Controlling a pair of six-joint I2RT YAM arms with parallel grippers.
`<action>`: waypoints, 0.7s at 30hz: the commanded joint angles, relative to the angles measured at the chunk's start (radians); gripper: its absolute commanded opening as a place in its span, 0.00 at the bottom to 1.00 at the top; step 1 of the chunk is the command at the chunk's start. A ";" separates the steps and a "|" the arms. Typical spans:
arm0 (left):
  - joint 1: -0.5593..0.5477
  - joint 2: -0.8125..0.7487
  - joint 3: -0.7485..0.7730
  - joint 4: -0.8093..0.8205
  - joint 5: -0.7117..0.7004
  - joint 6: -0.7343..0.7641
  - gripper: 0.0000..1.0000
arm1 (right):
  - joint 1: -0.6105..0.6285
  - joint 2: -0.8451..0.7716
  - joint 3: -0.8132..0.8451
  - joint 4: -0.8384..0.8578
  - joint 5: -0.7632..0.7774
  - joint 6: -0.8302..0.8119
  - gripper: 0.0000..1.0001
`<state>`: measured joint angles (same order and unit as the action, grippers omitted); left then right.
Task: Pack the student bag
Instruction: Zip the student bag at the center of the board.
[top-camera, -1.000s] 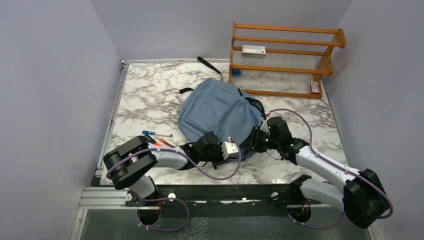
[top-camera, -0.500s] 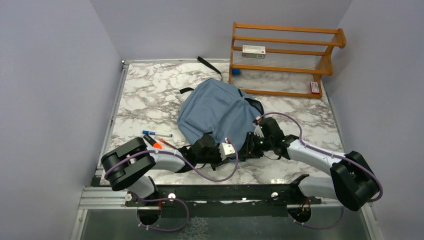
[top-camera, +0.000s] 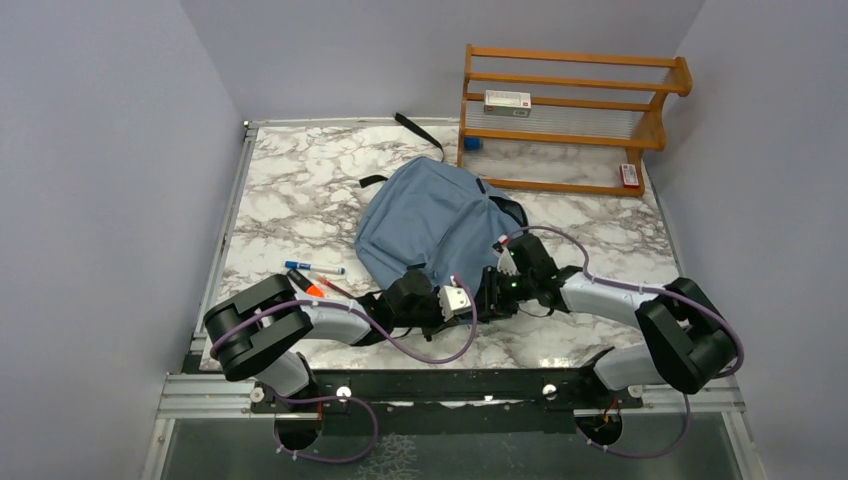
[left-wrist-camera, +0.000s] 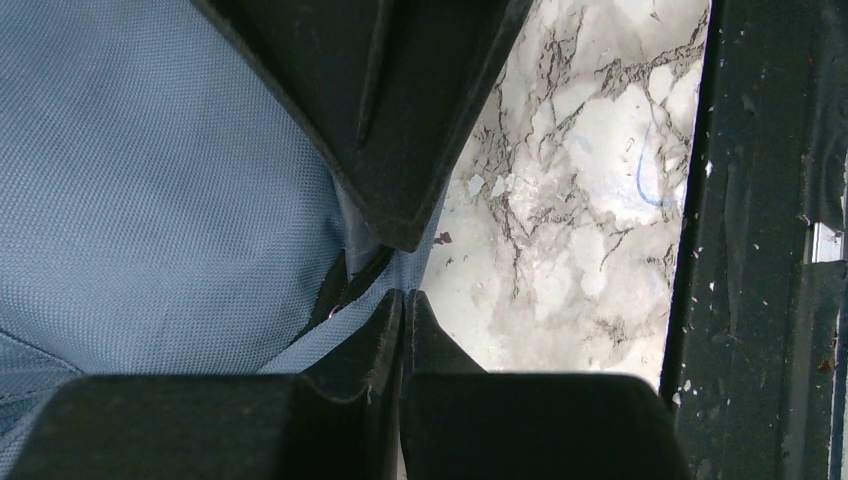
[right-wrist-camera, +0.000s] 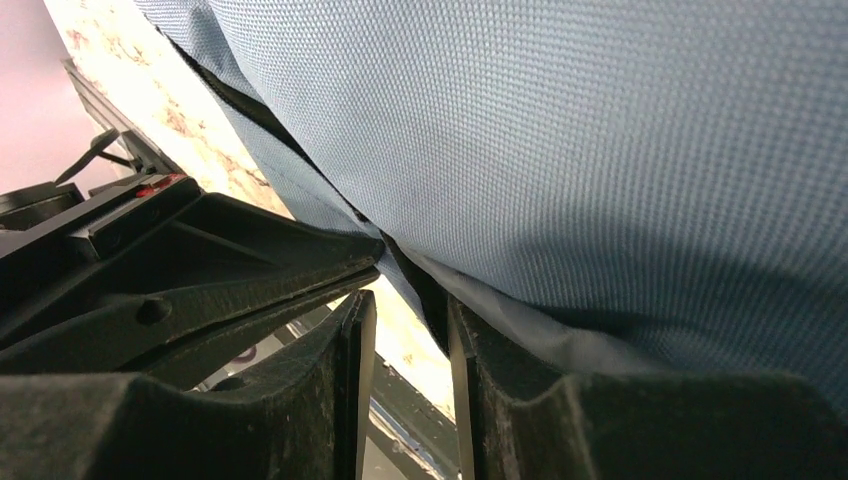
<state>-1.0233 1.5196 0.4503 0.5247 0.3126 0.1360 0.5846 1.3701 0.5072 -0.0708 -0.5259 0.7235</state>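
Top external: student bag (top-camera: 430, 225) lies slumped mid-table with no opening showing. Pens (top-camera: 315, 275) sit loose at its 8 o'clock, so packing looks barely begun. Both grippers work the bag's 6 o'clock hem. Left gripper (left-wrist-camera: 403, 300) is clenched tight; can't tell if fabric is pinched. Right gripper (right-wrist-camera: 405, 320) has jaws apart, straddling the dark zipper trim. Bag fabric is a soft, coarse weave; tabletop (top-camera: 300, 200) is glossy marble-print.

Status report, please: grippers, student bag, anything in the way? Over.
Left gripper shut, right gripper open, both at near edge of student bag. Bag lying on table. Grippers crowd each other.
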 joint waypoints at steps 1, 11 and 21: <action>-0.017 0.017 -0.009 -0.021 0.013 -0.009 0.00 | 0.019 0.055 0.031 0.061 -0.045 -0.010 0.38; -0.017 0.012 -0.013 -0.011 -0.001 -0.013 0.00 | 0.046 0.129 0.040 0.137 -0.067 -0.008 0.29; -0.017 -0.052 -0.051 -0.010 -0.027 -0.044 0.00 | 0.046 0.048 0.050 0.101 0.027 -0.030 0.01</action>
<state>-1.0286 1.5116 0.4366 0.5377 0.2939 0.1276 0.6212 1.4754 0.5304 0.0246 -0.5552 0.7067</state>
